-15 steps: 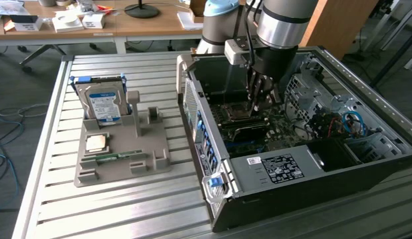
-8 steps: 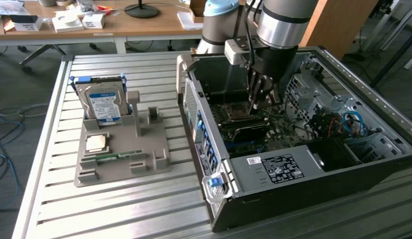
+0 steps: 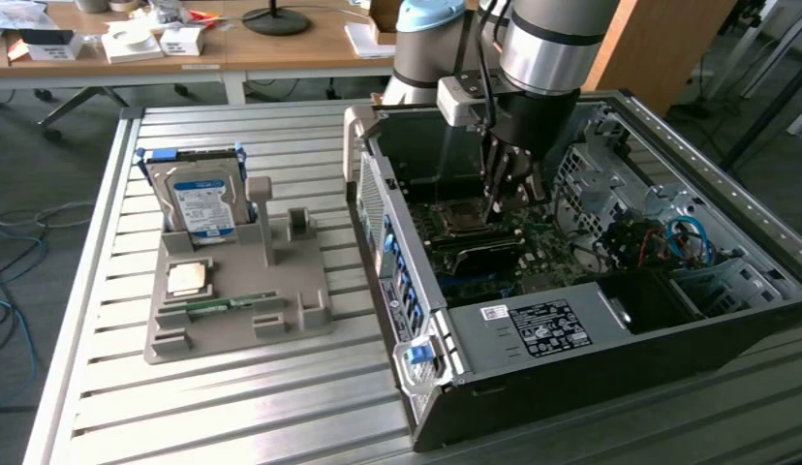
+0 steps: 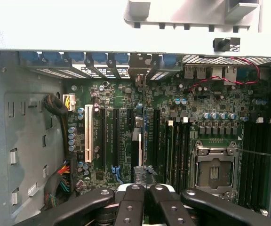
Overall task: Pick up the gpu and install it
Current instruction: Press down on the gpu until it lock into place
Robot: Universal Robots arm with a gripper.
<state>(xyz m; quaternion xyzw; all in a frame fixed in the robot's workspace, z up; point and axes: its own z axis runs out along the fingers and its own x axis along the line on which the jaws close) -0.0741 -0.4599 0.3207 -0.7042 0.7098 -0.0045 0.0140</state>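
**Card goes down into the big box**

Metal slats make up the table (image 3: pixel 246 407). On it, a grey tray (image 3: pixel 233 334) holds a hard drive (image 3: pixel 200 203) and a RAM stick (image 3: pixel 220 308). Beside it lies an open computer case (image 3: pixel 608 349). The end effector (image 3: pixel 511 199) reaches inside, between the walls. From the wrist, its fingers (image 4: pixel 131 207) are shut with nothing between them, just above the motherboard (image 4: pixel 192 108) slots.

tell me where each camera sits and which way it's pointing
Exterior view: off the arm, raised, looking down at the slatted table, the open computer case and the arm reaching into it.
Wrist view: on the wrist, facing the motherboard inside the case; the gripper fills its foreground, nothing between the shut fingers.
Shared: case, motherboard.
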